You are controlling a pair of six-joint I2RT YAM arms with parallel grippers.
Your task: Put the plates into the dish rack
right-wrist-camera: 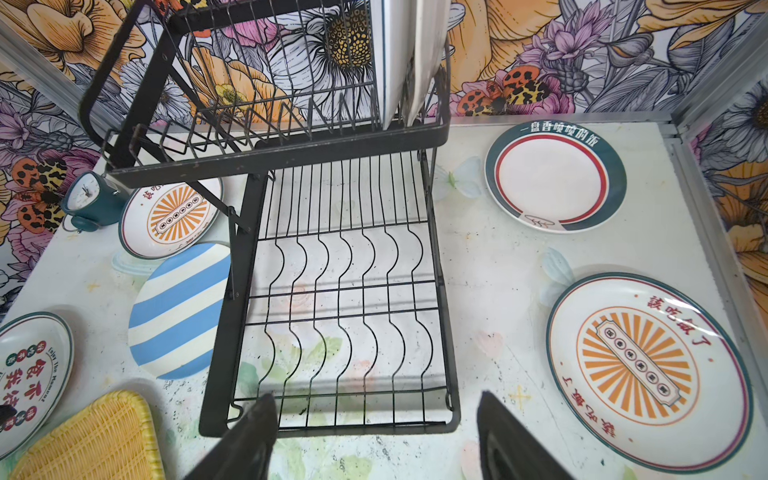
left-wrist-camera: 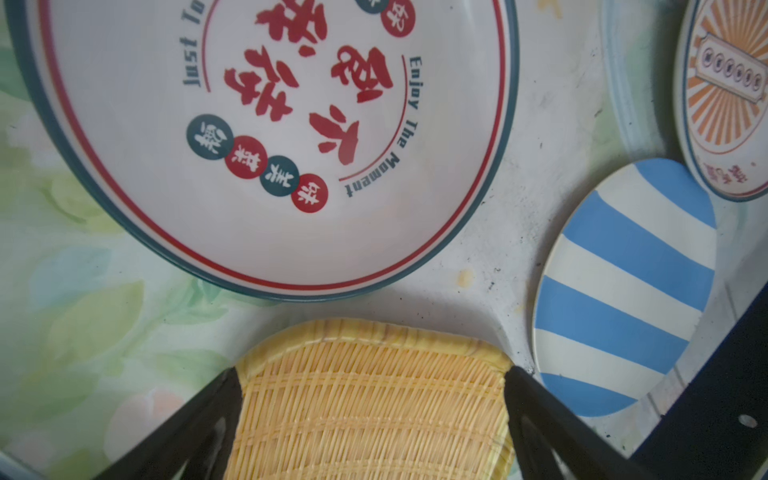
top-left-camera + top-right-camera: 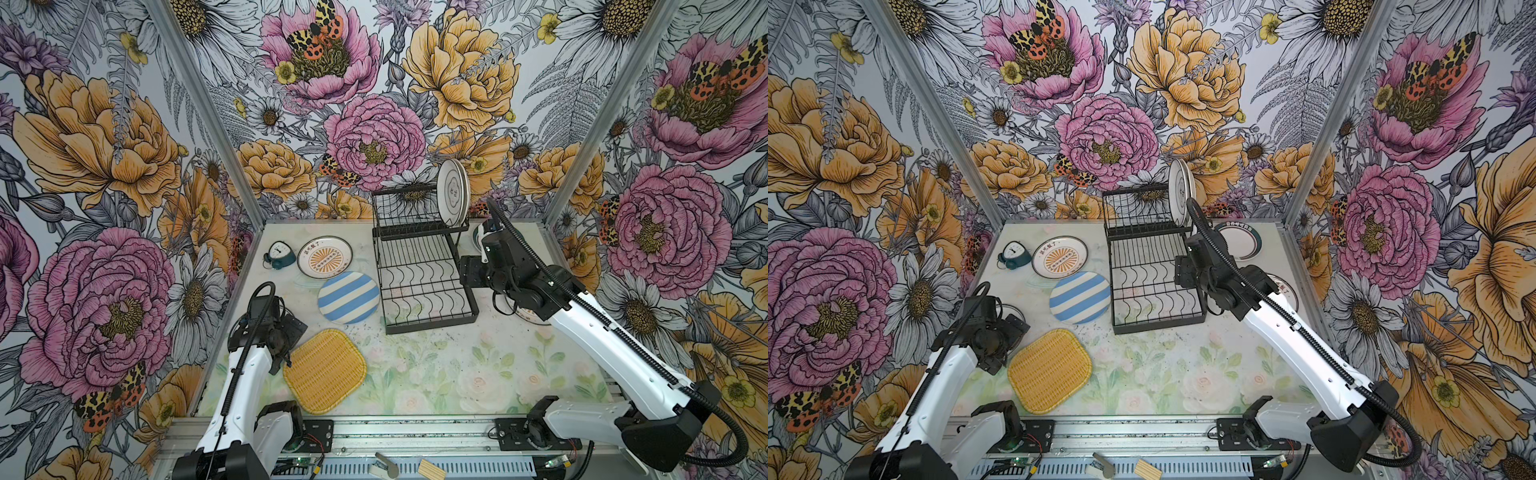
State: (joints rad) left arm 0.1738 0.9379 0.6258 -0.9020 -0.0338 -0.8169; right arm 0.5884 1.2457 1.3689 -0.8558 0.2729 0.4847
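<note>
Black wire dish rack (image 3: 432, 326) toward the back of the tabletop (image 3: 457, 374), wavy slot wires in the lower tray, white plates (image 3: 453, 193) standing on edge at the right end of the upper shelf. Right gripper (image 1: 375, 397) poised just beside the rack's right side in both top views, fingers spread wide, nothing between them; tray's front rail just beyond the fingertips in the right wrist view. Yellow woven-look plate (image 3: 326, 372) flat near the front left, one corner lying between the widely parted fingers of the left gripper (image 2: 374, 373); contact with the rim impossible to judge. Red-lettered plate (image 2: 270, 241) just beyond that corner, under the left arm (image 3: 245, 374). Striped plate (image 3: 348, 298) flat just left of the tray, sunburst plate (image 3: 325, 257) close behind it. Teal-ringed plate (image 1: 555, 176) and a second sunburst plate (image 1: 648, 374) flat to the rack's right, below the right arm (image 3: 615, 340). Bold floral wallpaper (image 3: 104, 166) in pink, orange and grey on three sides, metal posts (image 3: 205, 112) at the corners. Tabletop pale, printed with faint flowers, speckled with dark marks. Small teal alarm clock (image 3: 280, 254) at the back left, beside the first sunburst plate.
</note>
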